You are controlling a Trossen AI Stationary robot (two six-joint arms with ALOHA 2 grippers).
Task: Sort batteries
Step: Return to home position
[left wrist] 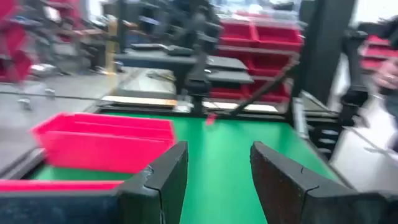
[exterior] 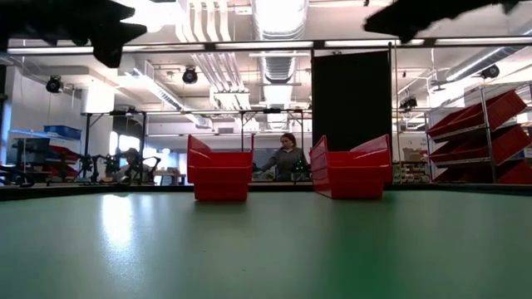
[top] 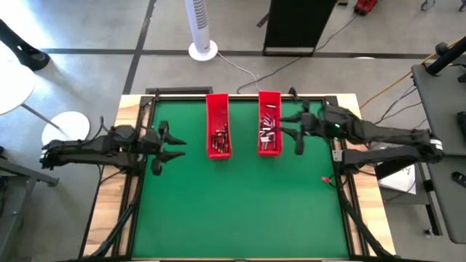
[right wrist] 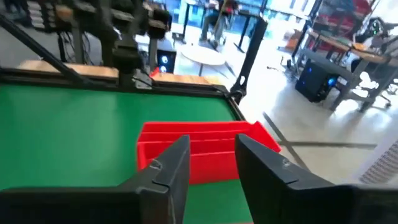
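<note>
**Table.** The flat green table surface carries two long red rectangular plastic trays, side by side at its far end. Two dark arms reach in from opposite sides. The low view shows both held above the surface, clear of it.

**Trays.** The left red tray lies beyond the fingertips of the left gripper, apart from it, with open green between them. The right red tray lies just beside the right gripper. That gripper's fingertips come near the tray's side wall, and no contact is visible.

**Grippers.** The left gripper is released: its wrist view shows two dark fingers spread, with nothing between them. The right gripper is likewise released, its fingers parted and empty, with a red tray straight ahead of them.

**Batteries.** The dark and reddish batteries, small cylinders, lie heaped in the end of the left red tray level with the left gripper, well past its fingertips. The silvery batteries, also small cylinders, lie along the right red tray, just past the right gripper's fingertips. Neither gripper touches a battery.

**Other.** A small red object lies at the table's edge behind the right gripper, beside the right arm. What it is cannot be told.
</note>
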